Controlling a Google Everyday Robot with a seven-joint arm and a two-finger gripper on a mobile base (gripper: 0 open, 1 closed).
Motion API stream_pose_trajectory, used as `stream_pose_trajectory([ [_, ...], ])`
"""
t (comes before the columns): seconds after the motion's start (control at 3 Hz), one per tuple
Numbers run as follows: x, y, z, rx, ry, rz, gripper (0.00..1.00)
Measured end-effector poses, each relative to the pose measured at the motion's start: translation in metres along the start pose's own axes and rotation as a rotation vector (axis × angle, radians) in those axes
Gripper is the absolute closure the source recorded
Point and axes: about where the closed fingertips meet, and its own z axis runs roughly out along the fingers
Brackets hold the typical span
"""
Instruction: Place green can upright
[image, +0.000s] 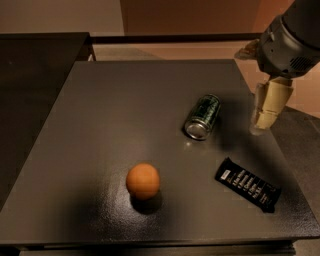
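The green can lies on its side on the dark grey table, right of the middle. Its shiny silver end faces the front left. My gripper hangs from the grey arm at the right. It is above the table's right edge, to the right of the can and apart from it. It holds nothing that I can see.
An orange ball rests on the table at the front middle. A flat black snack bar wrapper lies at the front right, in front of the can. A darker counter adjoins the table on the left.
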Motion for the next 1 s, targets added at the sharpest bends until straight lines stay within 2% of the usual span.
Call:
stream_pose_trajectory([
  [0.67, -0.021, -0.029, 0.039, -0.072, -0.083, -0.311, 0.0],
  [1.0, -0.026, -0.036, 0.056, -0.089, -0.084, -0.489, 0.0],
])
